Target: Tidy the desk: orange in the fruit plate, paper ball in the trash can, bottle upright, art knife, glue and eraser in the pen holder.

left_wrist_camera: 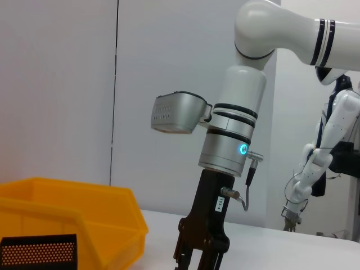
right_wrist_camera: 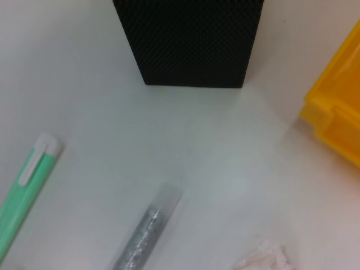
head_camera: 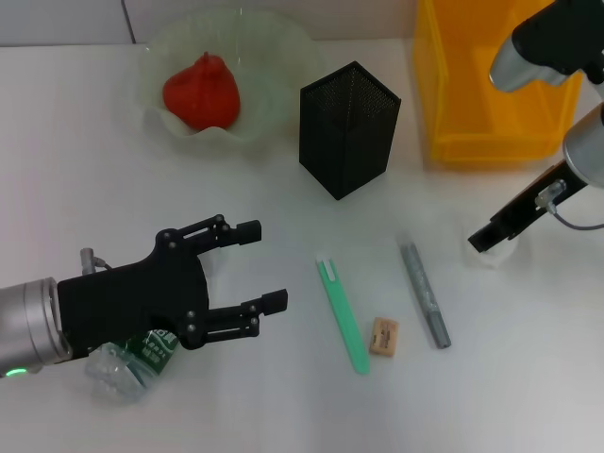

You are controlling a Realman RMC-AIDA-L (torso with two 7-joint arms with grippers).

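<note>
Black and matte, the left gripper [head_camera: 269,266] hovers low over the near left of the white desk [head_camera: 283,406], its fingers spread wide and holding nothing. Just under its wrist lies the small clear plastic bottle [head_camera: 127,363] with the dark green label, on its side and crinkled-looking; by my reading it has yet to be stood up. Farther back, the glossy red-orange orange [head_camera: 201,91] already sits in the translucent pale-green glass fruit plate [head_camera: 274,57] with its fluted rim, so that step looks done. Near the middle stands the tall square black metal-mesh pen holder [head_camera: 347,127], seemingly with nothing added yet. In front of it three things wait on the bare desk: a slim mint-green plastic art knife [head_camera: 343,317], a tiny tan-beige eraser block [head_camera: 383,337] just beside it, and a grey, glittery glue stick [head_camera: 424,294] in a clear sleeve. At the back right is the bright yellow-orange plastic trash can [head_camera: 491,85], smooth-walled. The right gripper [head_camera: 491,243] reaches down just in front of it onto the crumpled white paper ball [head_camera: 494,255]; whether its fingers have closed on the wad I cannot tell. Judged so, only one of the tidying steps is finished.
</note>
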